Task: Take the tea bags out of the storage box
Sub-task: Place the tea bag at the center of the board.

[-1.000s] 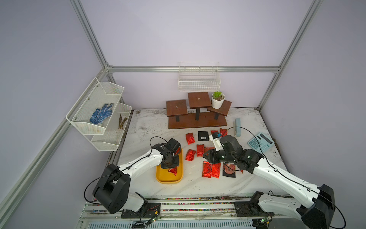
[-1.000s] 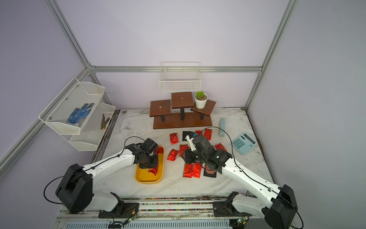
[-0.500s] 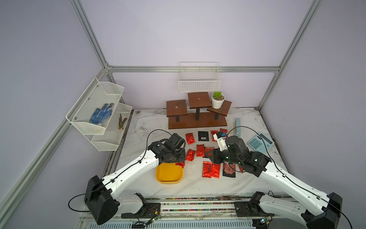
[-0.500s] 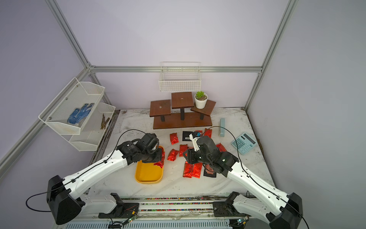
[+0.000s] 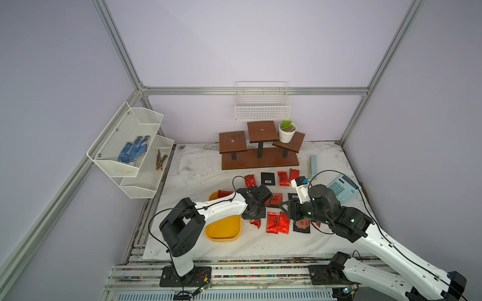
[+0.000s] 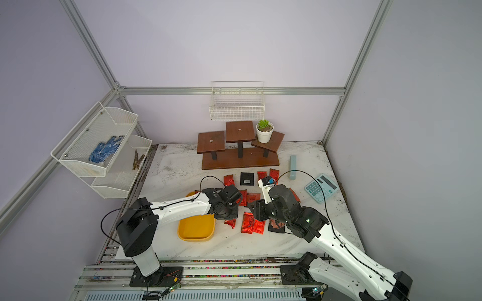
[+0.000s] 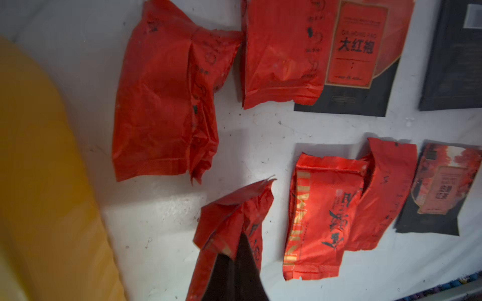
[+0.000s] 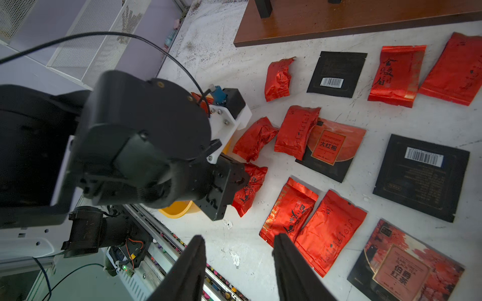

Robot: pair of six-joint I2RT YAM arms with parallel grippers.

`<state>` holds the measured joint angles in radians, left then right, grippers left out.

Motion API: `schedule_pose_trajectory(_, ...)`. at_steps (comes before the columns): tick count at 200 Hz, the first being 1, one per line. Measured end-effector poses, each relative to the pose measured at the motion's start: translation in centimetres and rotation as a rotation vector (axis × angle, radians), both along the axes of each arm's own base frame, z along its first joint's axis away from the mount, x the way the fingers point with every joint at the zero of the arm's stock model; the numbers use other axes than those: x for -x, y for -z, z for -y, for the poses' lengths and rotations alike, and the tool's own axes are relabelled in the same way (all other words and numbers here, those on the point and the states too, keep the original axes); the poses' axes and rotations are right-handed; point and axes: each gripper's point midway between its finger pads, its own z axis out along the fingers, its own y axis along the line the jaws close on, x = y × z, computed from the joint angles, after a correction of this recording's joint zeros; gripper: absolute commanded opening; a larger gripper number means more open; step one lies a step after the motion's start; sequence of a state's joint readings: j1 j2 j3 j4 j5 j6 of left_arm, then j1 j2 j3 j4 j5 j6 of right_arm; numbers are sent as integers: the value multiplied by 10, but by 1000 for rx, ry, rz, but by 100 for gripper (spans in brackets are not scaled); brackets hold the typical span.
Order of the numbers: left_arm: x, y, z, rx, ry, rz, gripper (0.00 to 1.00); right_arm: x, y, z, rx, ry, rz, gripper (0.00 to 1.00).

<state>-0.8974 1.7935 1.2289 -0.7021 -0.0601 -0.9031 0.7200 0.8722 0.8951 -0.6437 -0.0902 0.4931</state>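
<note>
The storage box (image 5: 224,230), a shallow yellow tray, lies near the table's front left; its near part is bare, and one red tea bag (image 5: 224,194) shows at its far end behind my left arm. My left gripper (image 5: 254,217) hangs just right of the tray, shut on a crinkled red tea bag (image 7: 229,216), which also shows in a top view (image 6: 230,223). Several red and black tea bags (image 5: 277,222) lie spread on the white table to its right. My right gripper (image 8: 238,238) is open and holds nothing, above the table next to the red pair (image 8: 313,226).
A wooden tiered stand (image 5: 259,159) with a potted plant (image 5: 287,133) is at the back. A calculator (image 5: 341,189) and a pale blue bar (image 5: 312,165) lie at the right. White wire baskets hang on the left wall (image 5: 130,146) and back wall (image 5: 262,104).
My left arm has swung right from over the yellow tray, carrying a red tea bag out past its right wall. The right gripper has shifted only slightly.
</note>
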Motion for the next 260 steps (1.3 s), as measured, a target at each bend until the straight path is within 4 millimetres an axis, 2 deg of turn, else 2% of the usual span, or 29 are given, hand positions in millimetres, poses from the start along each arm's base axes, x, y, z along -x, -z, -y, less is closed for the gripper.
schedule_pose_trajectory(19, -1, 6, 2, -3, -4, -4, 14, 2, -3, 3, -5, 3, 9, 49)
schedule_pose_trajectory(49, -3, 7, 7, 14, -15, 4, 45, 3, -4, 4, -6, 4, 10, 49)
schedule_pose_trajectory(83, -1, 11, 5, 6, -18, 4, 59, 3, -4, 4, -5, 4, 7, 49)
schedule_pose_trajectory(108, 0, 6, 1, 0, -19, 9, 63, 3, -3, 4, -5, 5, 5, 49)
schedule_pose_trajectory(128, -1, -14, 1, 29, -17, 42, 65, 3, -5, 4, -6, 6, 6, 49)
schedule_pose_trajectory(176, -3, -91, -5, 137, -31, 177, 68, 1, -13, 2, -13, 6, 14, 50)
schedule_pose_trajectory(196, -3, -119, -22, 147, -57, 239, 69, -1, -7, -3, -9, -5, -9, 49)
schedule_pose_trajectory(218, -4, -143, -51, 165, -111, 292, 70, -6, 5, -19, -14, -31, -62, 48)
schedule_pose_trajectory(233, -5, -148, -80, 162, -168, 310, 70, -10, 15, -32, -6, -55, -96, 48)
schedule_pose_trajectory(260, -1, -140, -140, 129, -296, 309, 72, -16, 24, -66, 20, -116, -133, 48)
